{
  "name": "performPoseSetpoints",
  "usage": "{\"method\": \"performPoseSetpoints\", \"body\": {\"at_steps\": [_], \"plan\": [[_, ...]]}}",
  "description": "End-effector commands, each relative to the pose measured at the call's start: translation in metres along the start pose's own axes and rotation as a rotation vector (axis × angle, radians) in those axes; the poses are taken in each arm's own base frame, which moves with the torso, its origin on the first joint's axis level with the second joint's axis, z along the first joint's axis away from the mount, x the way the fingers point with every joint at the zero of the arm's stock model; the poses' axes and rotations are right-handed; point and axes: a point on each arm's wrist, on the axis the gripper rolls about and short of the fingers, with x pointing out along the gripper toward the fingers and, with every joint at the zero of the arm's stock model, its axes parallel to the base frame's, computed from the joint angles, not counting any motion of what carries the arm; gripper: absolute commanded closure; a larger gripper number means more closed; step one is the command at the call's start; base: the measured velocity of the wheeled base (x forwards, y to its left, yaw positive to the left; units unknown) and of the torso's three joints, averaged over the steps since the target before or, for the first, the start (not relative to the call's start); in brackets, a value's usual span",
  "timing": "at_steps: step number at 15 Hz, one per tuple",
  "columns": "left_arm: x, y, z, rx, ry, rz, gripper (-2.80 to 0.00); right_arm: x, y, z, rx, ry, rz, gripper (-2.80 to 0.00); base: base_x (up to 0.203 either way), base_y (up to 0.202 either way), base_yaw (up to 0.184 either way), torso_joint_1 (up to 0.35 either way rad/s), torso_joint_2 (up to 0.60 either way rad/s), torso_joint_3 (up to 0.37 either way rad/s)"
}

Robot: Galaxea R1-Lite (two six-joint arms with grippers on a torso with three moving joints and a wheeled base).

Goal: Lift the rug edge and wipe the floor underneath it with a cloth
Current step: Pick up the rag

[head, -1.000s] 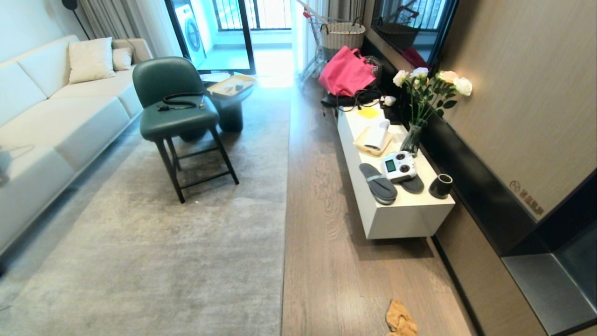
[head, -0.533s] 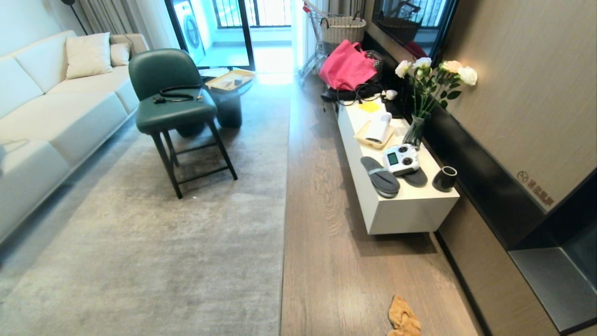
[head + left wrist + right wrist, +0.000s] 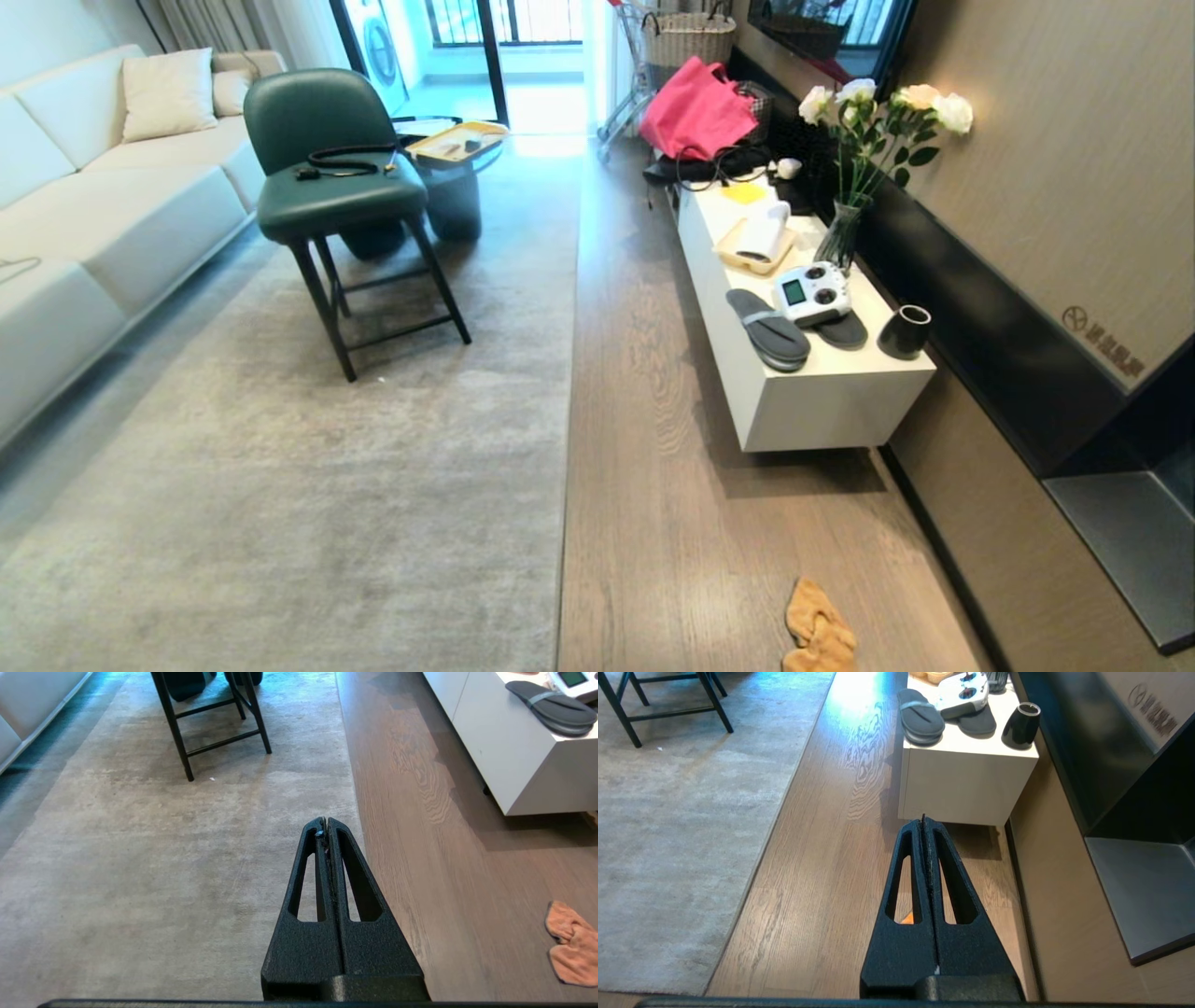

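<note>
In the head view neither arm showed. The pale grey rug filled the left and centre of the frame, and the rug edge ran as a straight line from the upper centre down to the bottom, lying flat against the floor, a strip of brown wood-grain planks to its right. The cloth, orange-yellow and crumpled, lay on the planks at the lower right, well apart from the rug edge. A green chair stood on the rug at the upper left, a cream sofa further left. A white cabinet at right of centre carried dark grey slippers, a white controller, a black cup and a vase of white roses.

In the left wrist view the left gripper stood at bottom centre, its black fingers pressed together on nothing, above the rug just beside its border. The cloth lay at the lower right edge of that frame on the planks.

In the right wrist view the right gripper also stood at bottom centre with fingers together and empty, over the planks. A sliver of orange showed through a slot in its finger. The rug edge ran diagonally on the left, and the cabinet sat at upper centre.
</note>
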Motion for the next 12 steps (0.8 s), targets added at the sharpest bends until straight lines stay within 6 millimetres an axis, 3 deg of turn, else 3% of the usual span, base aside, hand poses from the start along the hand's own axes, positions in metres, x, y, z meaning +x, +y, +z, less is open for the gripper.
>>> {"method": "performPoseSetpoints", "body": {"at_steps": [1,12], "plan": [[0.0,0.0,0.0,0.0,0.0,0.0,0.0,0.0001,0.0,0.0,-0.001,0.001,0.001,0.0,0.0,0.0,0.0,-0.137,0.51,0.37],[0.0,0.0,0.0,0.0,0.0,0.0,0.0,0.0001,0.0,0.0,-0.001,0.001,0.001,0.0,0.0,0.0,0.0,-0.074,0.46,0.389]]}}
